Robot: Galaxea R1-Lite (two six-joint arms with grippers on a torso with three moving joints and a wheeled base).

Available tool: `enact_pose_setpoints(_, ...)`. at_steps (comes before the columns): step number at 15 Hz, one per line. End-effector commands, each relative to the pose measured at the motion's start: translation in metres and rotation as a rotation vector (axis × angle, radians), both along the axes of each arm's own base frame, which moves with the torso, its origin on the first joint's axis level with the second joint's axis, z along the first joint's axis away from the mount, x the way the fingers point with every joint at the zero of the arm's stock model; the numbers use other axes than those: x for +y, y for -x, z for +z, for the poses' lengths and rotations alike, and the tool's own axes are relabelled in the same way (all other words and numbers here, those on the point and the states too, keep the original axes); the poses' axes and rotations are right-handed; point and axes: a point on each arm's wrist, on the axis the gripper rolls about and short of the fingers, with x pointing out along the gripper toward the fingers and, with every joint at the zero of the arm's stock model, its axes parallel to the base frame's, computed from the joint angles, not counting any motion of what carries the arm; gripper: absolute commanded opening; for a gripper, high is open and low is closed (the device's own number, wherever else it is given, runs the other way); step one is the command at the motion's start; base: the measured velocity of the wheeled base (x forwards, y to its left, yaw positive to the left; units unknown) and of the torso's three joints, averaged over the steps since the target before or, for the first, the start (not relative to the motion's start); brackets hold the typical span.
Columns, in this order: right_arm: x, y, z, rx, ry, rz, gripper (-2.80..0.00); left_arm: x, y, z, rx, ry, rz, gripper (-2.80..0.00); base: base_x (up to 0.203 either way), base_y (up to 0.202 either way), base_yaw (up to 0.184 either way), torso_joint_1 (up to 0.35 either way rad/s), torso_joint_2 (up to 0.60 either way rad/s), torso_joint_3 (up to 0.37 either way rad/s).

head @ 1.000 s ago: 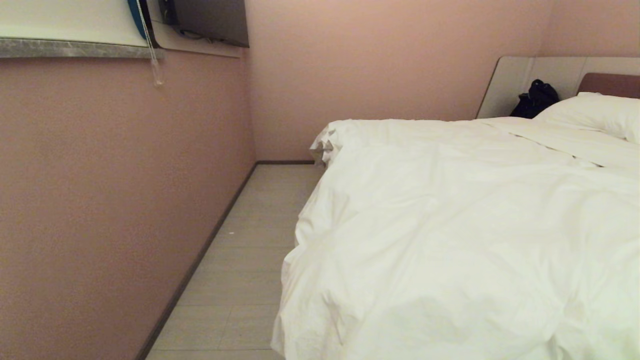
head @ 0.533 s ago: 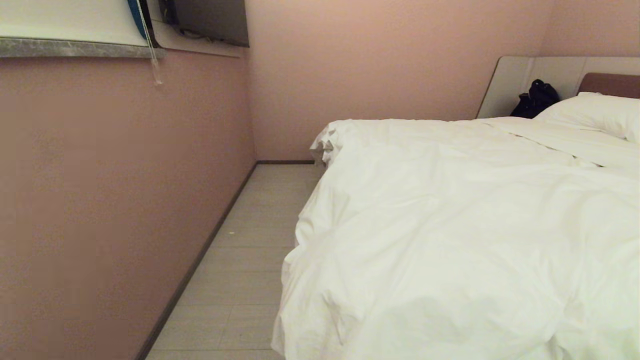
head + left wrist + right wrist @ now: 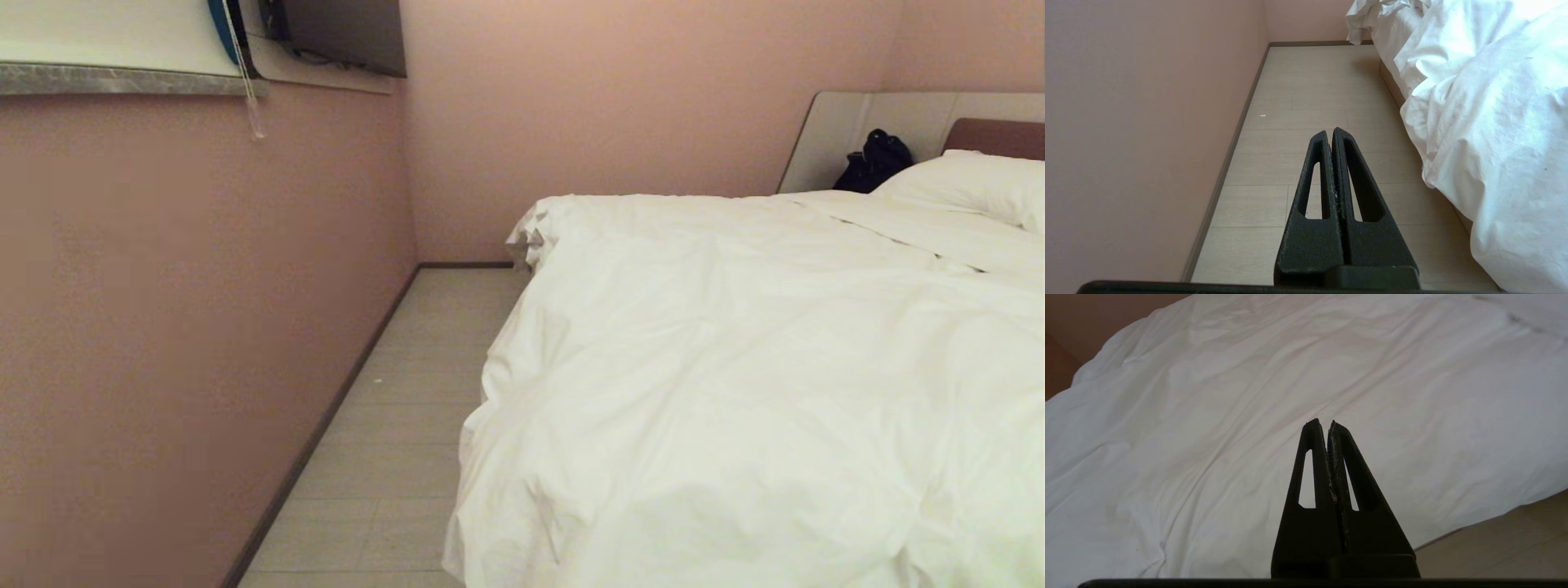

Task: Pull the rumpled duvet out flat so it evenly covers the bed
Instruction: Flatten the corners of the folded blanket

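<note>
The duvet lies over the bed, bunched and creased along the side nearest the wall, where its edge hangs down toward the floor; toward the headboard a flatter band of white fabric runs below the pillow. Neither arm appears in the head view. The left gripper is closed on nothing and points along the strip of floor between wall and bed, well apart from the cloth. The right gripper is likewise closed and empty, held above a wrinkled stretch of the duvet near its hanging edge, not visibly touching it. Judged from this arrangement, the step in hand is the approach to a first grasp: the right jaws should open before descending, take a thick fold at the hem or a corner rather than the middle of the panel, and draw outward and low so that the creases run out instead of piling up; the sheet beneath should be left out of the pinch. Count: one duvet, one bed, one pillow in view, one dark bag against the pale panel behind the headboard, two grippers, both shut.
</note>
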Motion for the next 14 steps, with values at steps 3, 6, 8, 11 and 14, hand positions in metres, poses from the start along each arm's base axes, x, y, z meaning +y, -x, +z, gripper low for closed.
enact_pose_setpoints(3,-0.010,-0.001,-0.032,-0.023,0.212,0.066,-2.80,0.000,0.000,0.000,-0.001,0.000,0.001,-2.80,0.000,0.000,0.000,0.000,0.00,0.000)
enact_pose_setpoints(6,0.002,-0.014,-0.080,0.012,0.224,0.094,-2.80,0.000,0.000,0.000,0.000,0.000,0.001,-2.80,0.000,0.000,0.000,0.000,0.00,0.000)
enact_pose_setpoints(8,0.015,-0.027,-0.110,0.056,0.223,0.102,-2.80,0.000,0.000,0.000,-0.001,0.000,0.001,-2.80,0.000,0.000,0.000,0.000,0.00,0.000)
enact_pose_setpoints(11,0.035,-0.053,-0.144,0.139,0.227,0.108,-2.80,0.000,0.000,0.000,0.000,0.000,0.001,-2.80,0.000,0.000,0.000,0.000,0.00,0.000)
enact_pose_setpoints(14,0.052,-0.066,-0.173,0.202,0.219,0.104,-2.80,0.000,0.000,0.000,0.000,0.000,0.001,-2.80,0.000,0.000,0.000,0.000,0.00,0.000)
